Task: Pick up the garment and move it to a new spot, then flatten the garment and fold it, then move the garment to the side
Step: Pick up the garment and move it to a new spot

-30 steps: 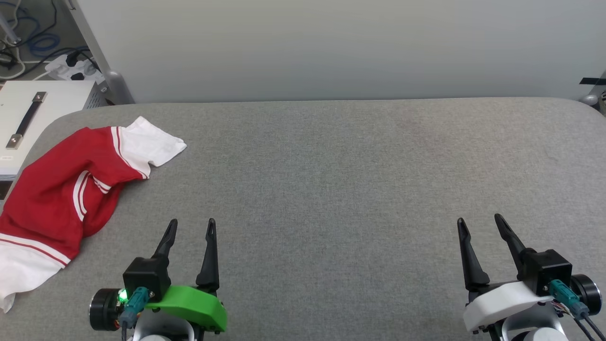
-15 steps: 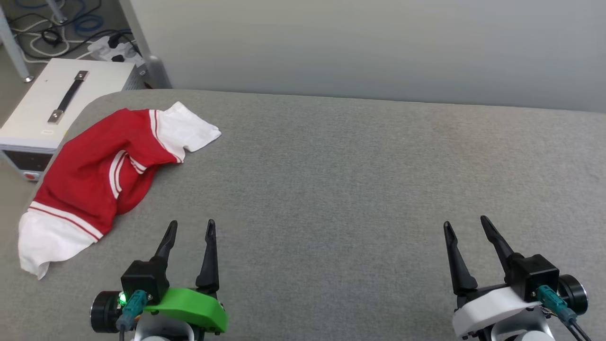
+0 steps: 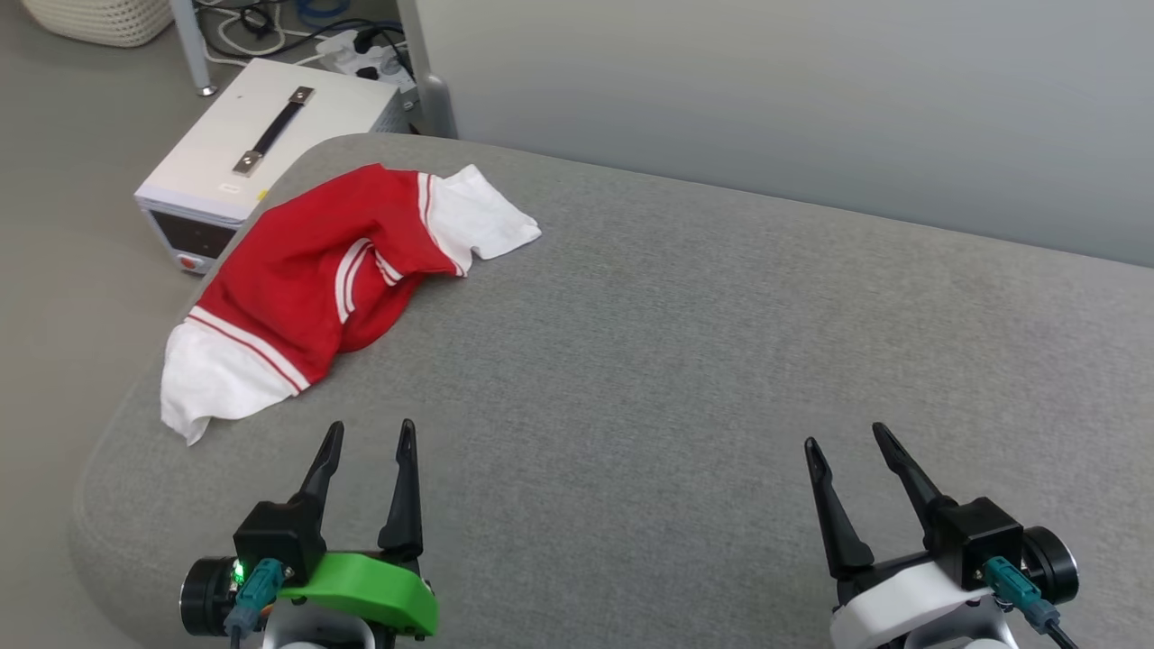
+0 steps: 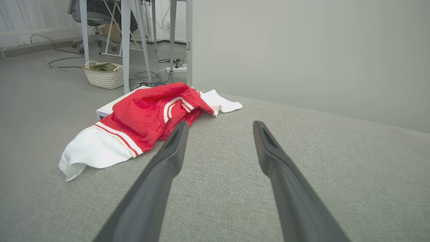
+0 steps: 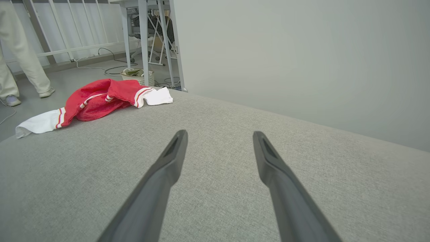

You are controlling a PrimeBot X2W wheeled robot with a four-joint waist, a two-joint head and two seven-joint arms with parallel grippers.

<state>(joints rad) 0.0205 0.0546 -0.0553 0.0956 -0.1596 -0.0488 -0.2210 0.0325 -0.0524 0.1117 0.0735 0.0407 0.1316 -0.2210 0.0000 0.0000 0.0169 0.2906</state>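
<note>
1. The garment [image 3: 306, 279] lies crumpled on the grey table [image 3: 685, 342], near its corner, at eleven o'clock from the left gripper [image 3: 371, 424].
2. The left gripper is released, its fingers apart, holding nothing.
3. The right gripper [image 3: 846, 434] is also released and empty, well apart from the garment.

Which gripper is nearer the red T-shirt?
Left. The left gripper sits open just short of the red T-shirt with white sleeves; the right gripper is far off to its right.

Grey fabric-topped table [image 3: 685, 342], rounded corners
The garment [image 3: 297, 279] lies on it, all crumpled up by the far-left corner.
</note>
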